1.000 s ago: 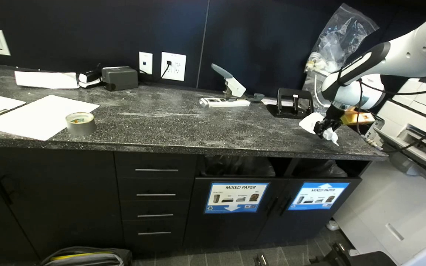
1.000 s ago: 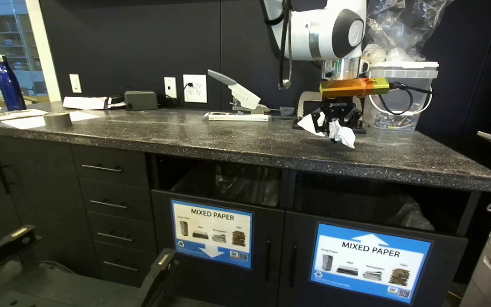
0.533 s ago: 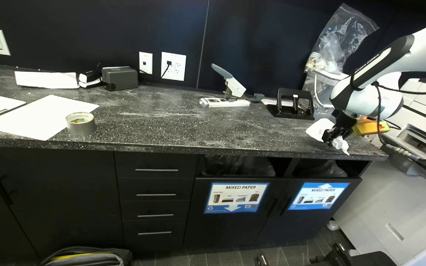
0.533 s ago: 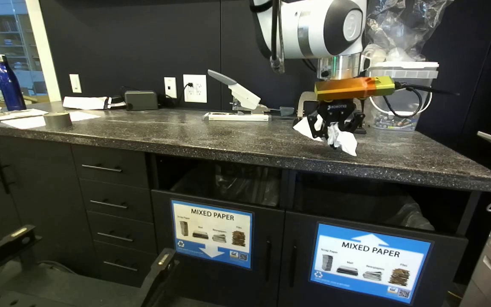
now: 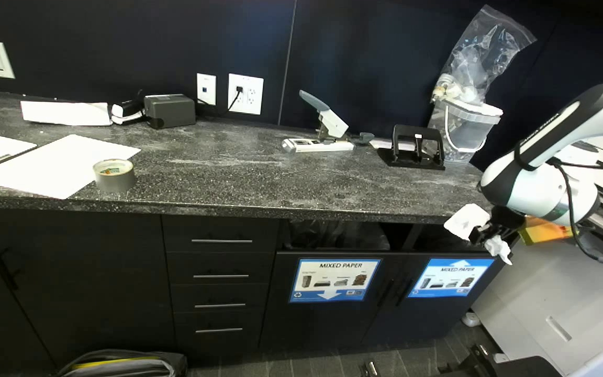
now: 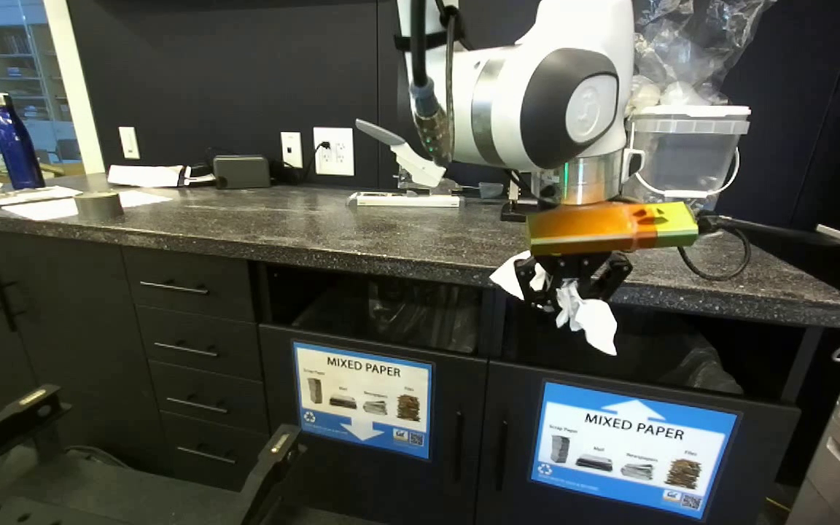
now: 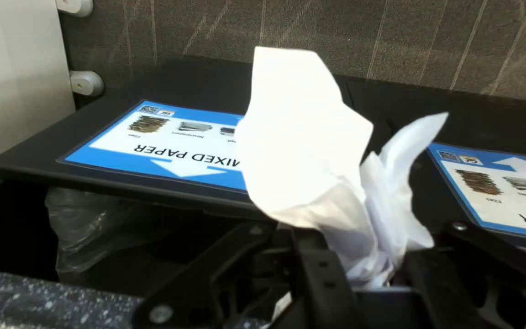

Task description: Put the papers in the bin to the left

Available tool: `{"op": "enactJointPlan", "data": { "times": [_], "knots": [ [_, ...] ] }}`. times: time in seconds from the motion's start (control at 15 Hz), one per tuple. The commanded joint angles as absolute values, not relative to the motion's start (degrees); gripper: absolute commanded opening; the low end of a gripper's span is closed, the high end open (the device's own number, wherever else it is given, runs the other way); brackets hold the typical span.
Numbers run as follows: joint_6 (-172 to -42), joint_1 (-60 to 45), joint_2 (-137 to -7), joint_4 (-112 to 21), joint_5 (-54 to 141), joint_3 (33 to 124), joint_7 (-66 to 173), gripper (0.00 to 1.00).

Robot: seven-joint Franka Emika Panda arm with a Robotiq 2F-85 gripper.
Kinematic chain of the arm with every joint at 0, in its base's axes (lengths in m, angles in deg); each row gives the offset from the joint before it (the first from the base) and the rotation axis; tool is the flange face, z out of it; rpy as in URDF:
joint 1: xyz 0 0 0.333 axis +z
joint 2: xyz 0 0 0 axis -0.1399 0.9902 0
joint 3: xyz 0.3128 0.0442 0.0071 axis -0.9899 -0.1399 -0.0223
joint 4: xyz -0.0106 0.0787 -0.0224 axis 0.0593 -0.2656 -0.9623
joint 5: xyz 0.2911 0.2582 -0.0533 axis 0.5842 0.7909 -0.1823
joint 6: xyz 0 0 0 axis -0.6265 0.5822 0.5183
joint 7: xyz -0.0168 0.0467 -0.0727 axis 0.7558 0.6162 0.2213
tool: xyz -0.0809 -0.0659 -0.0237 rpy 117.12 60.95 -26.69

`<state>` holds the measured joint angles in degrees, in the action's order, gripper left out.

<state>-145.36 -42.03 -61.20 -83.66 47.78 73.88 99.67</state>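
Note:
My gripper [image 5: 480, 236] is shut on the crumpled white papers [image 5: 467, 221]. In an exterior view the papers [image 6: 589, 321] stick out on both sides of the black fingers, and the gripper [image 6: 555, 299] hangs just off the counter's front edge, by the right compartment's opening. In the wrist view the papers [image 7: 302, 132] rise from between the fingers of the gripper [image 7: 359, 260]. The bin [image 6: 372, 339] is the dark compartment left of the gripper, with a white-headed, blue-edged sign [image 6: 362, 397]. It also shows in an exterior view [image 5: 333, 253]. Its inside is mostly hidden by the counter.
The right compartment [image 6: 642, 375] bears a bluer sign [image 6: 635, 448]. The counter's front edge [image 6: 391, 266] overhangs both openings. A stapler [image 5: 322, 141], hole punch [image 5: 416, 149] and clear bucket [image 6: 686, 153] stand on the counter. A grey-white machine [image 5: 537, 283] stands at the right.
My gripper has moved forward off the counter and down, carrying the papers with it. It stays shut on them. The objects on the counter have not moved.

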Motion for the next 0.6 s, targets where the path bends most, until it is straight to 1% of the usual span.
{"op": "enactJointPlan", "data": {
  "times": [0.0, 0.2, 0.53],
  "knots": [
    [-153.45, -48.65, -56.41, -84.32, 47.19, 68.27, 100.71, 0.06],
    [-157.56, -51.80, -49.20, -80.71, 43.44, 65.67, 98.16, 0.06],
    [-161.00, -52.87, -37.21, -70.51, 35.80, 65.41, 93.48, 0.06]
  ]
}}
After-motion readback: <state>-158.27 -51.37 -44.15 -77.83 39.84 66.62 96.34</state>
